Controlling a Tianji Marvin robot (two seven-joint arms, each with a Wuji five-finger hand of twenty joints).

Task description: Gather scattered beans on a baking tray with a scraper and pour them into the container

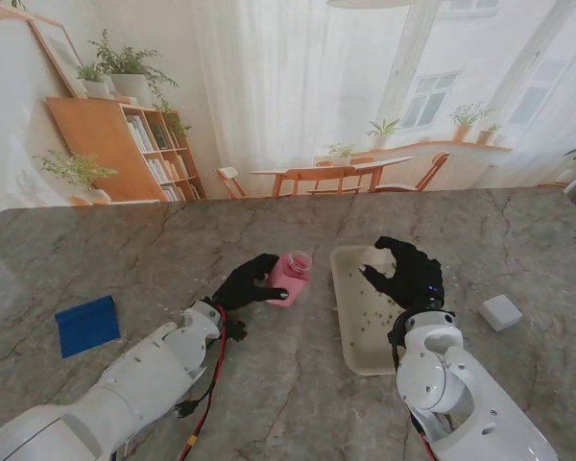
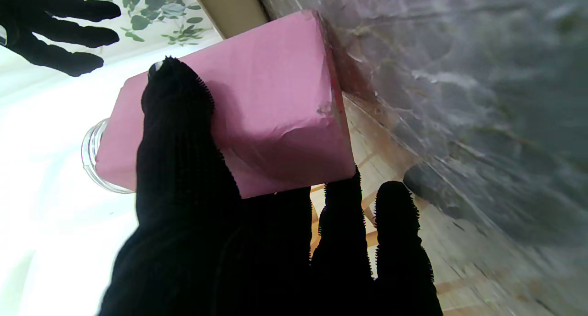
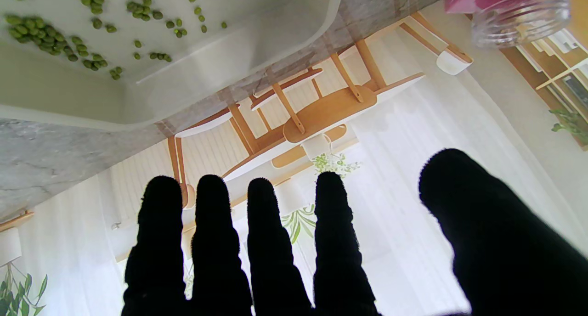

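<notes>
My left hand is shut on the pink-wrapped glass jar, holding it tilted just left of the cream baking tray. In the left wrist view the thumb presses the jar's pink wrap and the clear mouth shows. My right hand hovers open over the tray's far right part, fingers spread, holding nothing. Green beans lie scattered on the tray floor, seen in the right wrist view; the jar mouth shows there too. The blue scraper lies flat far to the left.
A small white block sits on the marble table to the right of the tray. Red and black cables run along my left forearm. A shelf and wooden furniture stand beyond the table's far edge.
</notes>
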